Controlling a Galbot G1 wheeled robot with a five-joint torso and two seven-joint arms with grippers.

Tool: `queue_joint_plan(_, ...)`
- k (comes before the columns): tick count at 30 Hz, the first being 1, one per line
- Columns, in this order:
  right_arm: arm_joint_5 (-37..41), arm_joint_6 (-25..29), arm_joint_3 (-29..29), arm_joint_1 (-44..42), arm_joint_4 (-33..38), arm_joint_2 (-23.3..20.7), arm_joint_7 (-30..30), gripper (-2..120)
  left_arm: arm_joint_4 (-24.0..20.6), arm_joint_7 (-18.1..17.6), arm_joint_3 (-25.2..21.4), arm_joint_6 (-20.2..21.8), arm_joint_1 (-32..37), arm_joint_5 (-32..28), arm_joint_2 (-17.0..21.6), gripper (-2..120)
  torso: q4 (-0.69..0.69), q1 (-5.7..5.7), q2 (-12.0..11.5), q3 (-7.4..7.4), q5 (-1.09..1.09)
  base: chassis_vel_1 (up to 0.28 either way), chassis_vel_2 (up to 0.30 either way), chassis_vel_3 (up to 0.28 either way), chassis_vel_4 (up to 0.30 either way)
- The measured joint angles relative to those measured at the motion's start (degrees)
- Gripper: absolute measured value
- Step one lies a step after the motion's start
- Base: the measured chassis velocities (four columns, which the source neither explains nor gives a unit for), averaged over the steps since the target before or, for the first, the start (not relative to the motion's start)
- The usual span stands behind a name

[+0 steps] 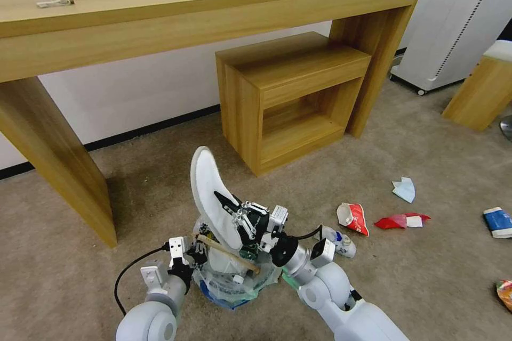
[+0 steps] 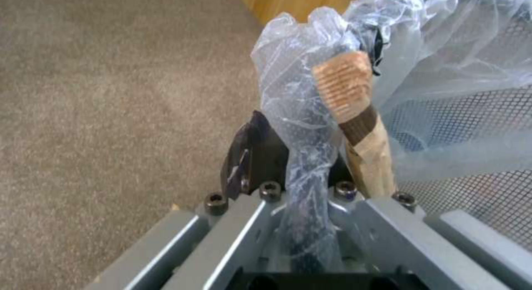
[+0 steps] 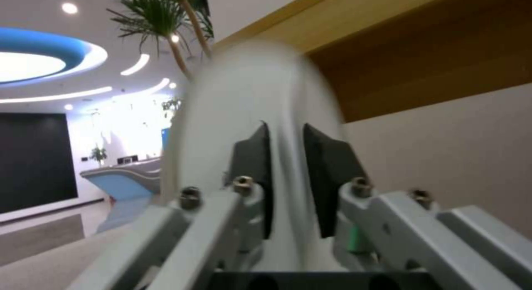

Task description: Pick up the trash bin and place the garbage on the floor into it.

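while the right gripper [image 1: 228,208] pinches a white slipper [image 1: 210,194] upright over the trash bin [image 1: 234,277], the left gripper [image 1: 193,251] is clamped on the bin's rim and plastic liner [image 2: 294,115]. a wooden stick [image 1: 226,253] lies across the bin. red wrappers [image 1: 401,220] lie apart on the carpet [image 1: 426,277].

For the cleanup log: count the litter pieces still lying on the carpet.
6 visible: plastic bottle beside the right arm, red-white wrapper, red scrap, light-blue mask, blue-white cup, orange can at the edge. Others may be hidden.

Long wooden desk [image 1: 213,5]; small wooden cabinet [image 1: 290,96]; beige carpet [image 1: 149,192]
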Motion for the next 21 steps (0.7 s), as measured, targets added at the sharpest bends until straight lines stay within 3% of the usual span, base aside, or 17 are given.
queue_joint_plan(6, -0.4, 0.0, -0.1, -0.3, -0.6, 0.5, -0.2, 46, -1.7, -0.4, 0.0, 0.6, 0.3, -1.5, 0.4, 1, 0.00, 0.00, 0.0, 0.00, 0.00, 0.000, 0.000, 0.000, 0.000)
queue_joint_plan(8, -0.4, 0.0, -0.1, -0.3, -0.7, 0.5, -0.2, 47, -1.7, -0.4, -0.1, 0.6, 0.4, -1.7, 0.4, 1, 0.00, 0.00, 0.0, 0.00, 0.00, 0.000, 0.000, 0.000, 0.000)
queue_joint_plan(10, -0.5, 0.0, -0.2, -0.3, -0.9, 0.7, -0.4, 61, -2.0, -0.5, -0.4, 0.6, 0.5, -2.2, 0.8, 1, 0.00, 0.00, 0.0, 0.00, 0.00, 0.000, 0.000, 0.000, 0.000)
queue_joint_plan(15, -0.5, 0.1, -0.3, -0.2, -1.0, 1.1, -0.4, 74, -2.3, -0.7, -0.6, 0.8, 0.6, -3.0, 1.1, 1, 0.00, 0.00, 0.0, 0.00, 0.00, 0.000, 0.000, 0.000, 0.000)
queue_joint_plan(16, -0.6, 0.2, -0.3, -0.2, -1.2, 1.3, -0.4, 88, -2.4, -0.8, -0.6, 1.0, 0.5, -3.4, 1.3, 1, 0.00, 0.00, 0.0, 0.00, -0.01, 0.000, 0.000, 0.000, 0.000)
queue_joint_plan(17, -0.6, 0.2, -0.3, -0.2, -1.2, 1.3, -0.4, 88, -2.4, -0.8, -0.6, 1.0, 0.5, -3.4, 1.3, 1, 0.00, 0.00, 0.0, 0.00, -0.01, 0.000, 0.000, 0.000, 0.000)
queue_joint_plan(18, -0.7, 0.3, -0.2, -0.2, -1.3, 1.3, -0.4, 96, -2.4, -0.8, -0.7, 1.0, 0.5, -3.6, 1.4, 1, 0.00, 0.00, 0.0, 0.00, 0.00, 0.000, 0.000, 0.000, 0.000)
queue_joint_plan(21, -0.6, 0.4, 0.3, -0.2, -1.3, 1.3, -0.3, 100, -2.3, -0.8, -0.8, 1.0, 0.5, -3.7, 1.6, 1, 0.00, 0.00, 0.0, 0.00, 0.00, 0.000, 0.000, 0.000, 0.000)
